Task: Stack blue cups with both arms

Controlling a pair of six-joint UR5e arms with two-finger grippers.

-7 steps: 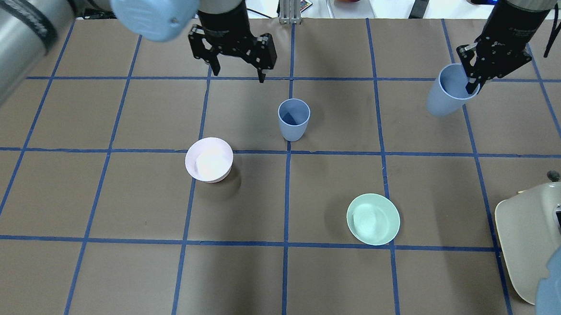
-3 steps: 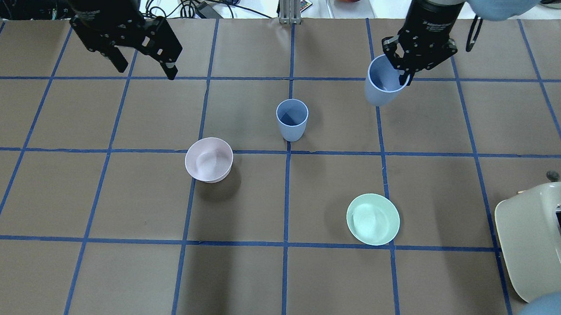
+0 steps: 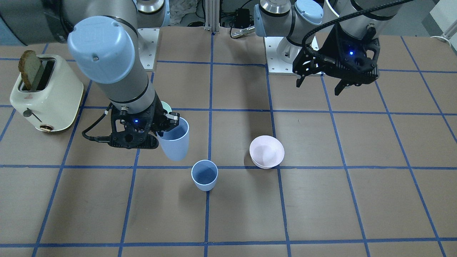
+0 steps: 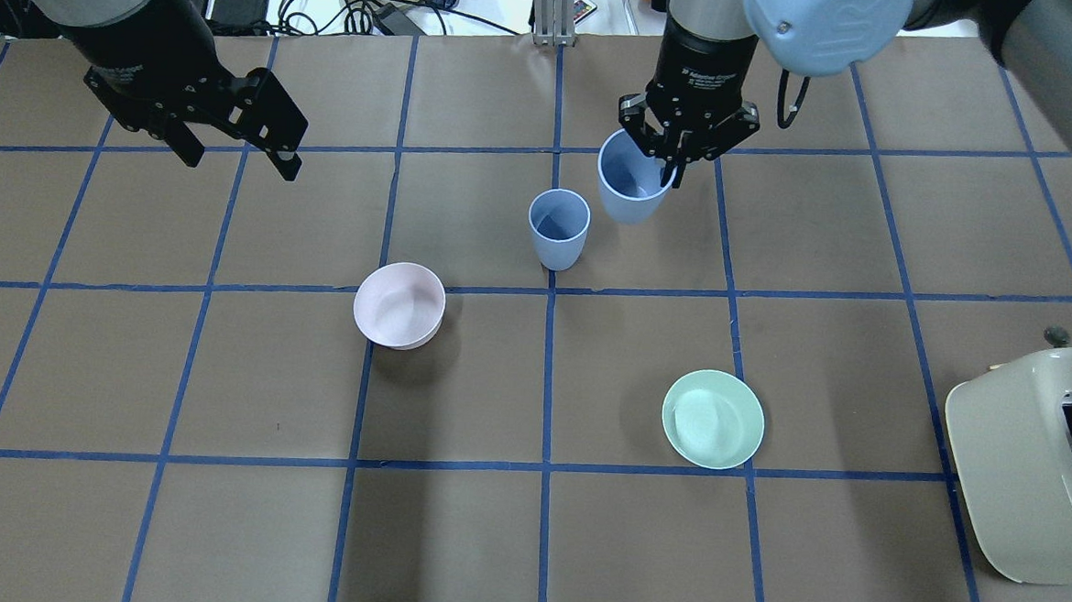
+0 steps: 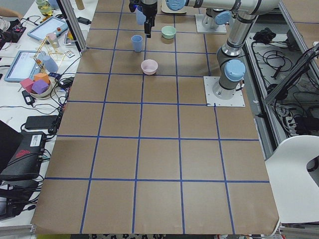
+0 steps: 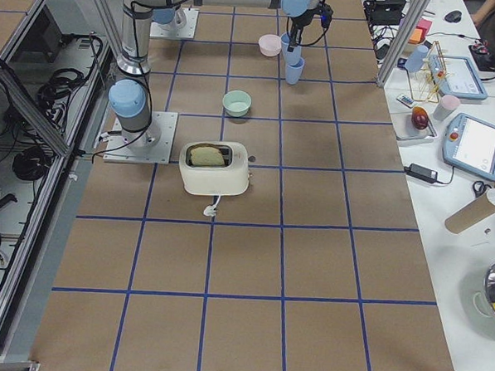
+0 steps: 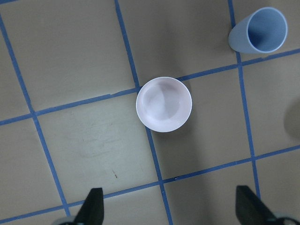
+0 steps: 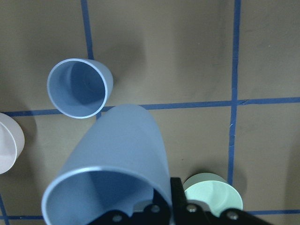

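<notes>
Right pincer (image 4: 677,157) is clamped on the rim of the held cup (image 4: 632,189), tilted and aloft just beside the standing cup (image 4: 558,227), mid-counter toward the far edge. Centre it over the mouth, level the tilt, lower straight. Left pincer (image 4: 240,164) is wide open and empty, toward the far-left corner.

Six views, upright blue cup (image 4: 558,230) in all

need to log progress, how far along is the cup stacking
Done: the lifted cup is off the table, pinched at its rim by the right claw. In hand: it hangs tilted beside the standing cup. Left: lowering it in. The left claw is open, empty.
</notes>
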